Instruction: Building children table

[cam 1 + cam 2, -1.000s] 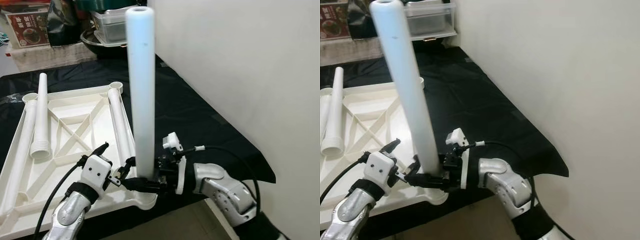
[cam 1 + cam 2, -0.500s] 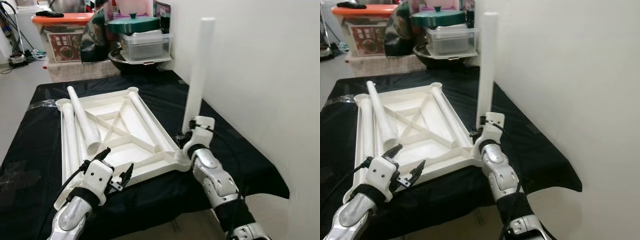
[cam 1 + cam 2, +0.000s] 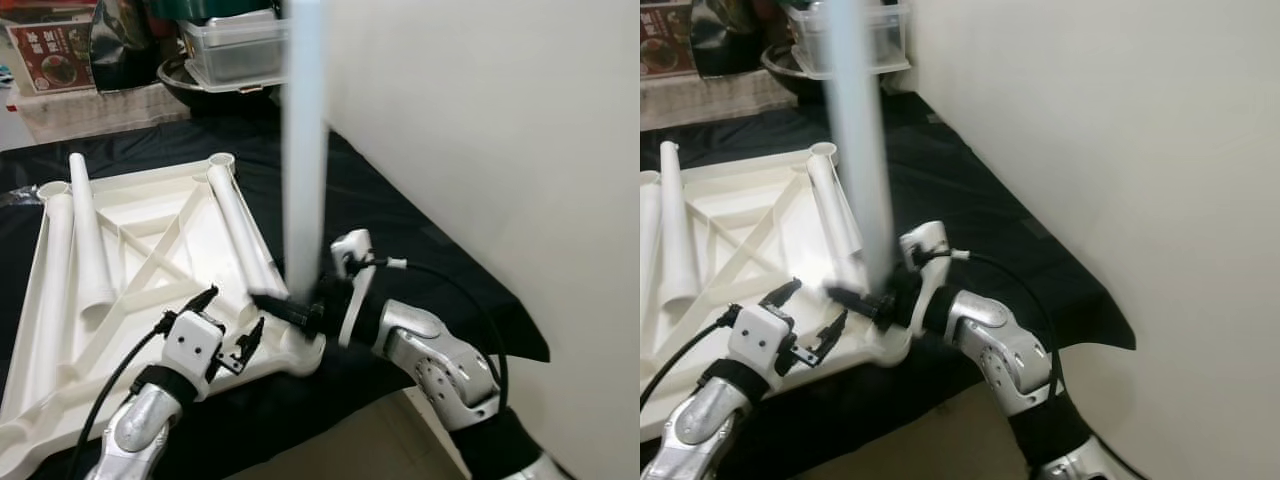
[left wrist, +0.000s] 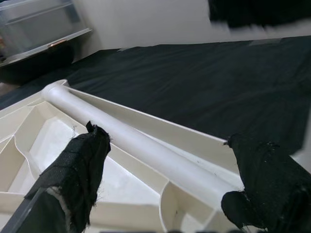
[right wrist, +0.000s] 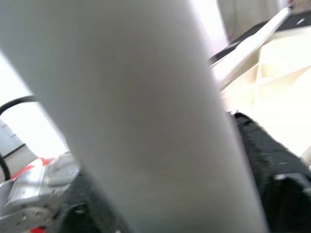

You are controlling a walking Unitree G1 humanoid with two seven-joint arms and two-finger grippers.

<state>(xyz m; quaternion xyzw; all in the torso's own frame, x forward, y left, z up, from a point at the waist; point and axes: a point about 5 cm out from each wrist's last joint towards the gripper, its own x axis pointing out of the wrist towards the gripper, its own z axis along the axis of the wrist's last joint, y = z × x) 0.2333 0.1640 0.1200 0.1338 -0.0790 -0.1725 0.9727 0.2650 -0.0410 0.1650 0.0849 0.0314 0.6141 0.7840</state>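
Note:
A white children's tabletop (image 3: 150, 250) lies upside down on the black-covered table, ribs facing up. Three white tube legs lie on it: one along its right rim (image 3: 240, 235), two on the left (image 3: 88, 245). My right gripper (image 3: 290, 310) is shut on a fourth white leg (image 3: 302, 150), holding it upright over the tabletop's near right corner (image 3: 305, 352); the tube is blurred and fills the right wrist view (image 5: 126, 121). My left gripper (image 3: 228, 325) is open just above the near rim, its fingers (image 4: 73, 174) either side of the lying right leg (image 4: 141, 145).
A white wall (image 3: 480, 130) runs close along the table's right side. Storage boxes, a clear tub and a dark bowl (image 3: 215, 60) crowd the far end. The black cloth (image 3: 400, 230) ends at the near edge, with floor below.
The camera has swung and come closer. The upright leg and my right gripper now sit at the tabletop's near right corner. My left gripper stays open by the rim.

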